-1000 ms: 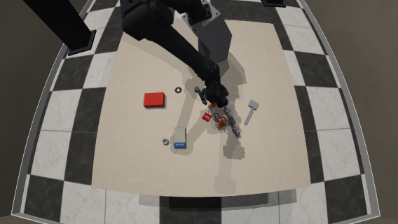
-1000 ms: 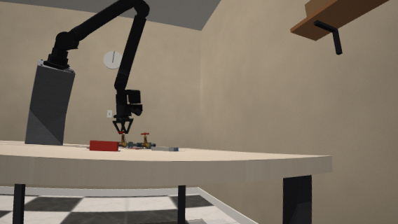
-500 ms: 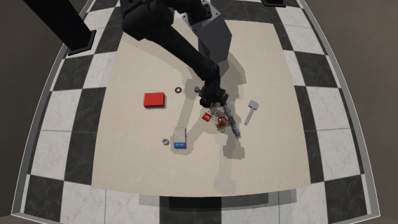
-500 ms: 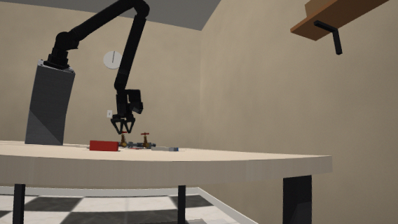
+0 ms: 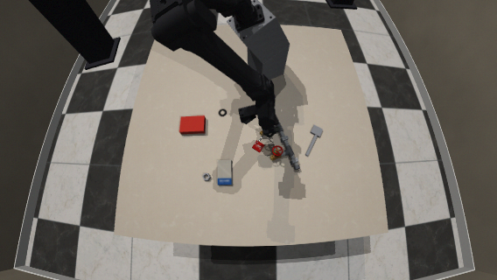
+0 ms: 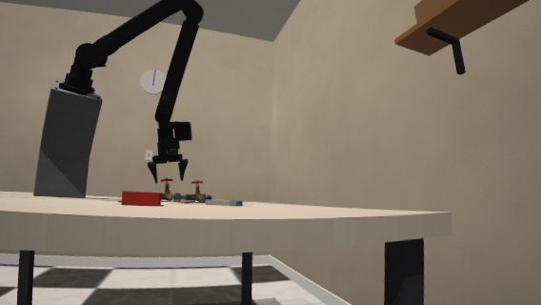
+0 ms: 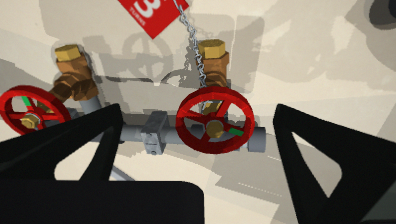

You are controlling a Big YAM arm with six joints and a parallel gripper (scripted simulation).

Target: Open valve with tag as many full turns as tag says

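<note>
A grey pipe [image 5: 290, 154] lies on the table and carries two brass valves with red handwheels. In the wrist view the tagged valve [image 7: 215, 125] is in the middle. A chain [image 7: 196, 47] runs from it to a red tag [image 7: 152, 15] marked 3. The second valve [image 7: 31, 111] is at the left edge. My gripper [image 7: 198, 112] is open and empty, and it hangs just above the tagged handwheel with one finger on each side, not touching it. From the side, the gripper [image 6: 168, 172] is over the left valve [image 6: 166, 187]; the other valve [image 6: 196, 188] stands to its right.
A red block [image 5: 192, 124] and a black ring [image 5: 222, 112] lie to the left. A grey and blue box [image 5: 224, 172] and a nut [image 5: 206, 177] lie at the front left. A grey T-shaped tool [image 5: 313, 139] lies right of the pipe.
</note>
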